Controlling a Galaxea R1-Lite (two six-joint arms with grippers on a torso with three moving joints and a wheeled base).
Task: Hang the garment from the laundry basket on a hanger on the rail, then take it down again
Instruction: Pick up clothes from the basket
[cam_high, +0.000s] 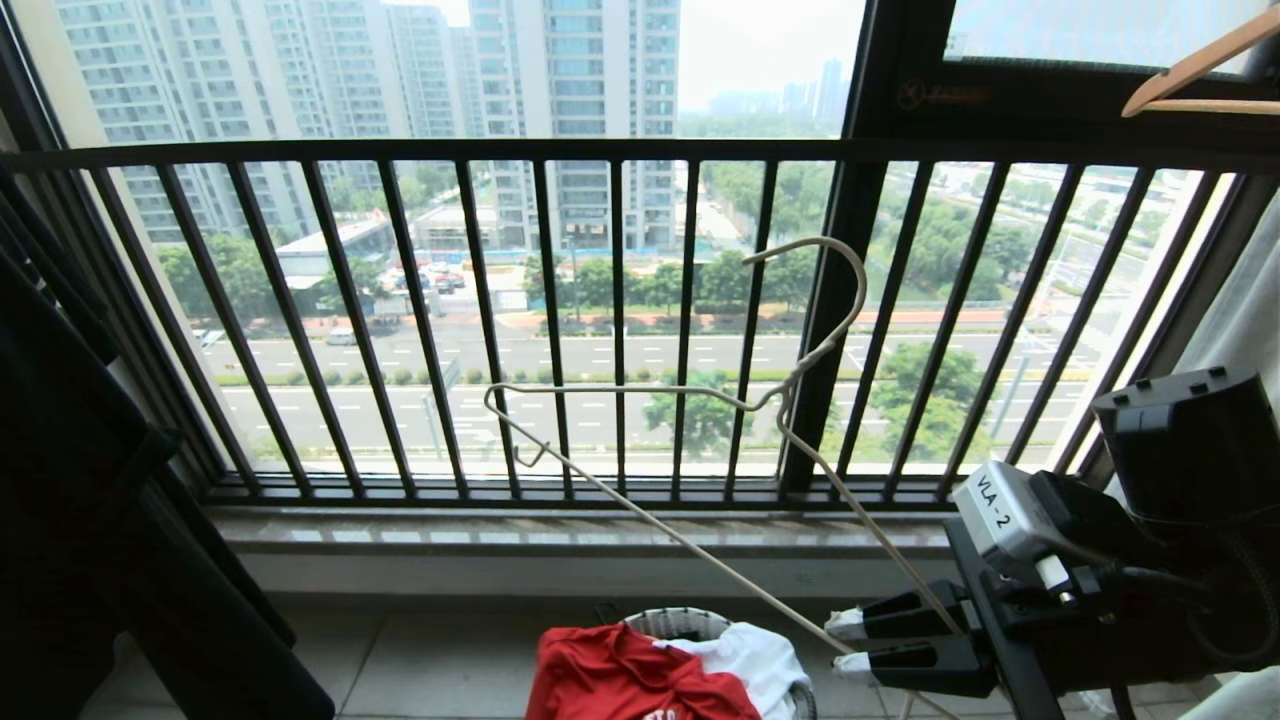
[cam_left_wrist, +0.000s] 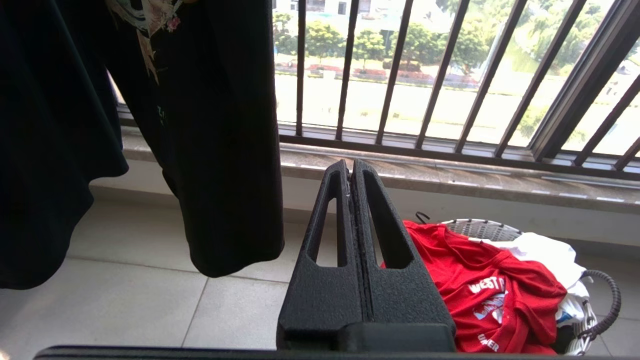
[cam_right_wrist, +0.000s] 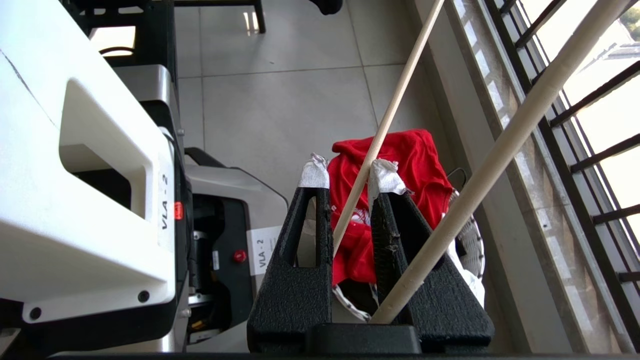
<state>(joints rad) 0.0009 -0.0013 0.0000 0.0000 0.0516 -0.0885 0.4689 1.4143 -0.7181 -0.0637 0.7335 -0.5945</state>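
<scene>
Right claw (cam_high: 845, 642) clamps the white wire hanger (cam_high: 700, 400) by its lower bar; left claw (cam_left_wrist: 352, 172) together, empty. Red T-shirt (cam_left_wrist: 480, 285) lies in laundry basket (cam_left_wrist: 605, 295). Risk: thin wire pivots or slips from the taped tips, hook snags window railing (cam_high: 620, 320).

Reading "VLA - 2" on a white label (cam_high: 1003, 512) atop the right arm's wrist housing; showing "VLA - 2" again on the white robot body (cam_right_wrist: 164, 202) and a small label (cam_right_wrist: 260, 254). Showing "WEST" in white on the red T-shirt (cam_left_wrist: 487, 285), at three o'clock of the left gripper.
</scene>
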